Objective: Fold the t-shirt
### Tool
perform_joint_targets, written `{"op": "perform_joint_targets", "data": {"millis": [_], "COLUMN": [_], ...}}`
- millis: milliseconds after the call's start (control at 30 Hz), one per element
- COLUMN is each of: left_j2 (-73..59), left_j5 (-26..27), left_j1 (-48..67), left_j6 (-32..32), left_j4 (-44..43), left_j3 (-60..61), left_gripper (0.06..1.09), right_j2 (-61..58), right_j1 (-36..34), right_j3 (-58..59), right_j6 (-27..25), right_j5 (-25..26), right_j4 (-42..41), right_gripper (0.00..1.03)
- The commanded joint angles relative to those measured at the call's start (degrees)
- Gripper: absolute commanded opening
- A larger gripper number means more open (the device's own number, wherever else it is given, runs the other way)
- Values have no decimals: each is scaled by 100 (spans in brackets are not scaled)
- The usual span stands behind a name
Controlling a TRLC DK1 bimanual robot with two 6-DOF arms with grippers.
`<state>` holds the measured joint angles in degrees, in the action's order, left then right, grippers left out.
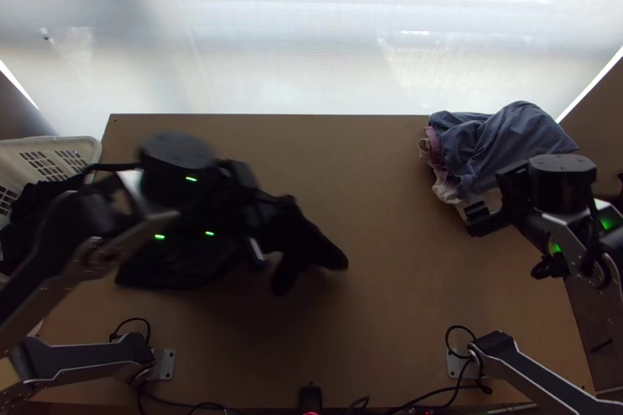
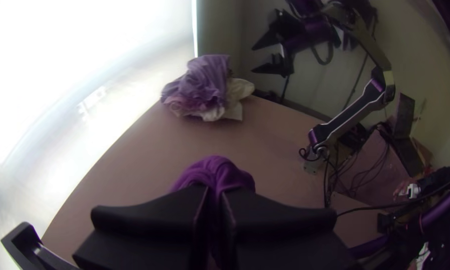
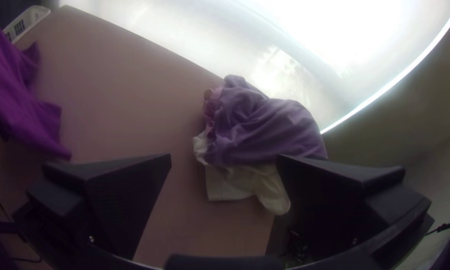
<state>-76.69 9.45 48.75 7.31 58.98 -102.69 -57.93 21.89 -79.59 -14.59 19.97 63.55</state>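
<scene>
In the top view, I had a dark t-shirt (image 1: 311, 247), bunched, in the left tool (image 1: 263, 226), well to the left of a rumpled pile of blue-grey, pink and white cloth (image 1: 510, 142) and closer than it to the arms' bases. Loose, pointed ends of the shirt spread from the grip on the side towards the pile. The right tool (image 1: 505, 245) stood just on the near side of the pile, its fingers spread. A white plastic basket (image 1: 87, 150) stood well to the left of the pile, by the side of the light wooden surface (image 1: 389, 181).

In the left wrist view, the two flat black fingers were closed on the shirt, which looked purple there; a rounded, gathered fold bulged out past their tips, towards the pile. The shirt and the pile were well apart.

In the right wrist view, my right tool was wide open and held nothing, with the pile just ahead of it. I couldn't tell whether a finger touched the white cloth. The shirt hung in loose folds and corners, well to the basket's side of the pile.
</scene>
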Motion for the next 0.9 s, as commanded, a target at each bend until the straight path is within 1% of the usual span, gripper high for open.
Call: {"op": "perform_joint_targets", "data": {"millis": [0,167,267,300,333,367,400,433,633,767,867], "left_j2": [-1349,-2430,-2914,-3010,-3081,-3133,-3151,-3160,-2694,-2210,-1903], "left_j5": [-207,-189,-163,-163,-163,-163,-172,-172,-137,-93,-119], "left_j1": [1673,2059,2200,2235,2262,2288,2305,2314,2314,2314,2095], "left_j6": [60,130,139,113,95,86,86,113,51,-37,165], "left_j4": [-994,-1442,-1688,-1758,-1838,-1899,-1899,-1899,-1688,-1460,-1020], "left_j3": [-260,-981,-1244,-1297,-1306,-1306,-1315,-1323,-1323,-1323,-1323], "left_gripper": [12,12,12,17,31,57,86,105,105,105,104], "right_j2": [863,1240,1381,1407,1425,1425,1416,1407,1337,1232,1144], "right_j1": [-642,-1301,-1565,-1609,-1644,-1688,-1706,-1723,-1758,-1697,-1486], "right_j3": [726,1077,1262,1315,1341,1359,1376,1376,1385,1411,1411], "right_j6": [-26,-97,-97,-70,-44,-26,-9,9,26,167,281], "right_j5": [-2,7,-2,-10,-10,-19,-19,-19,-28,-54,-169], "right_j4": [123,131,123,123,114,96,70,44,-18,-36,-36], "right_gripper": [98,98,98,98,98,98,98,98,98,98,98]}}
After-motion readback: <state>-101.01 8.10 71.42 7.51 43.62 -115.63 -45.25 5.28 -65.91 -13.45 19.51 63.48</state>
